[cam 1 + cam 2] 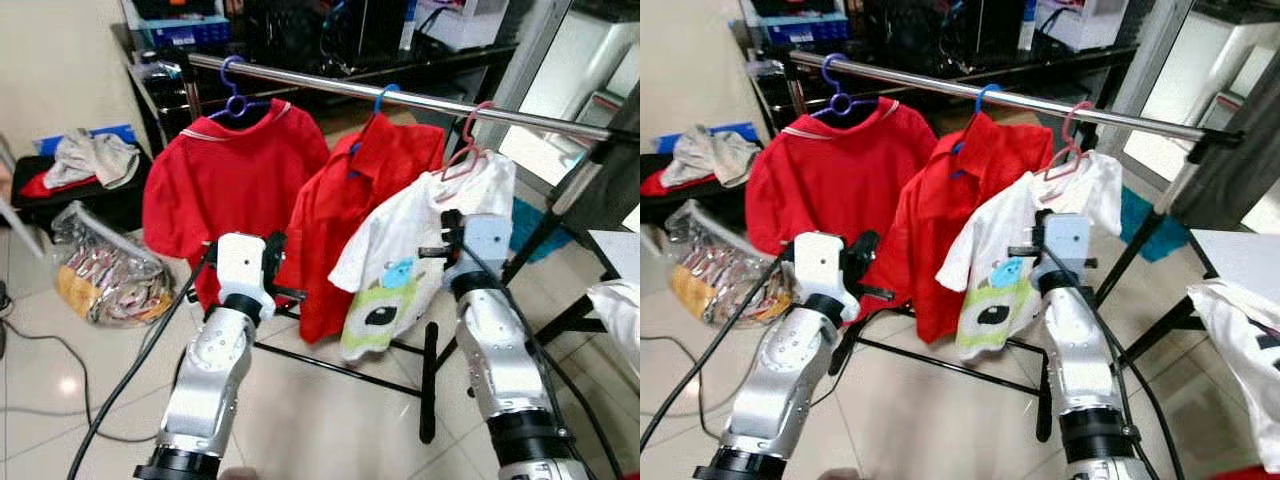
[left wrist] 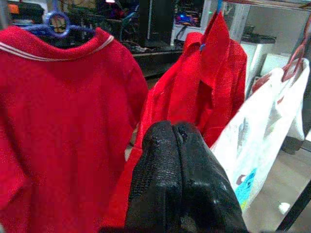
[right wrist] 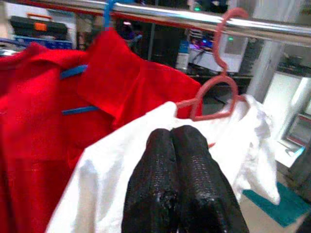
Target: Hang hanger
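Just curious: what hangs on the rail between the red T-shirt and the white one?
A red shirt on a blue hanger, seen in both eye views.

- Three garments crowd the silver metal clothes rail (image 1: 420, 100): two red shirts (image 1: 225, 180) and a white printed T-shirt (image 1: 400, 260).
- Bare rail stretches beyond the pink plastic hanger (image 1: 468, 140), towards the robot's right.

Light: indoor lamp light from overhead
Glare: on the floor tiles (image 1: 70, 385)
Focus: wrist views soft, slightly blurred
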You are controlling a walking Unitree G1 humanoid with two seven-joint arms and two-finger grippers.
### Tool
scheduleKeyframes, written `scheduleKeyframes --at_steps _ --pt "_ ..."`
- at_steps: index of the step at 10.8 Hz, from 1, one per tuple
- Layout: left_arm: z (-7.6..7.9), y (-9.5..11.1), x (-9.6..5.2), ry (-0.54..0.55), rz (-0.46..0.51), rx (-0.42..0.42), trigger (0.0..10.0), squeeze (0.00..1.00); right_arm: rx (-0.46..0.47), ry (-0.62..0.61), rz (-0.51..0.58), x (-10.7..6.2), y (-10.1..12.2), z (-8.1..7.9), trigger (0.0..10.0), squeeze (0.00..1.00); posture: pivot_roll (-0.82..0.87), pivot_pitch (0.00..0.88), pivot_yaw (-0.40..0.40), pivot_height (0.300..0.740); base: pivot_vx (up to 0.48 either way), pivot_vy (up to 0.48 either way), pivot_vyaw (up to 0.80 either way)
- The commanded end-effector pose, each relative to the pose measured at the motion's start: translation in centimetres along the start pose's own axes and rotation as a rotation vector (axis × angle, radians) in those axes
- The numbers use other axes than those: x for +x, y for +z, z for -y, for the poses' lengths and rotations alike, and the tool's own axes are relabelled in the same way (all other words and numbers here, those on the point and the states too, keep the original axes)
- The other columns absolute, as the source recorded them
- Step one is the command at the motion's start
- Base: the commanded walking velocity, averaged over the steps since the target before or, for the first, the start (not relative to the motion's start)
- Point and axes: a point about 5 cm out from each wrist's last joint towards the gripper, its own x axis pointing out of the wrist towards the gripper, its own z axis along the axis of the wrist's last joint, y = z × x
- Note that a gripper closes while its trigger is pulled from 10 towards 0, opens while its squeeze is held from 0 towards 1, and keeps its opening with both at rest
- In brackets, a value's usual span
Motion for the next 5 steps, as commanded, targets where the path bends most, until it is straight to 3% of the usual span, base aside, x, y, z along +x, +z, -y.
scheduleKeyframes --at_steps 1,2,4,5 --pt "-0.3 0.2 -0.1 0.011 0.009 0.000 10.0 0.00 -0.005 0.009 0.031 0.2 0.6 -0.2 10.0 0.00 0.22 0.022 -0.037 0.740 0.000 0.000 0.00" --pt "-0.2 0.2 -0.1 0.010 0.008 0.000 10.0 0.00 -0.006 0.012 0.032 0.2 0.6 -0.2 10.0 0.00 0.22 0.022 -0.037 0.740 0.000 0.000 0.00" --pt "-0.7 -0.5 -0.3 -0.018 -0.030 0.043 10.0 0.00 -0.050 0.245 -0.042 -0.6 -0.8 -2.2 10.0 0.00 0.22 0.026 -0.038 0.740 0.000 0.000 0.00" --pt "-1.5 -0.4 -0.2 -0.006 -0.033 0.051 10.0 0.00 -0.081 0.259 -0.041 -0.7 -0.9 -2.1 10.0 0.00 0.22 0.027 -0.040 0.740 0.000 0.000 0.00"
